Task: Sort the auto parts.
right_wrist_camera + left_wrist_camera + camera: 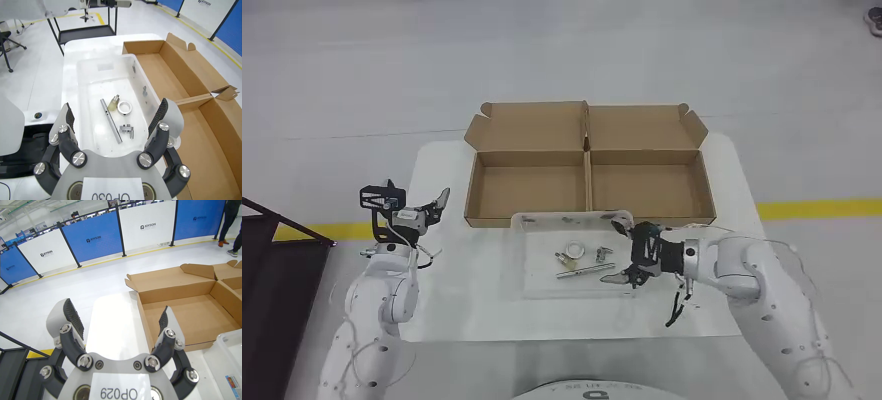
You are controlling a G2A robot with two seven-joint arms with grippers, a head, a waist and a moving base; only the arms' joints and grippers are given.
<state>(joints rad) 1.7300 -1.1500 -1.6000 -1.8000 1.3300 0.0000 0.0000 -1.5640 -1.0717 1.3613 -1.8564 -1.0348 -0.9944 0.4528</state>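
Risk: right gripper (115, 103), jaws spread above the tray (105, 56), may pinch rod (110, 121) and bracket (127, 130) together; left gripper (116, 305) is also spread.

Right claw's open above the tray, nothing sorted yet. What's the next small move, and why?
Probably lower the right claw onto the bracket and close. The claw hovers open over the clear tray, the bracket lies nearest it beside the rod, and no part sits in the cardboard box yet.
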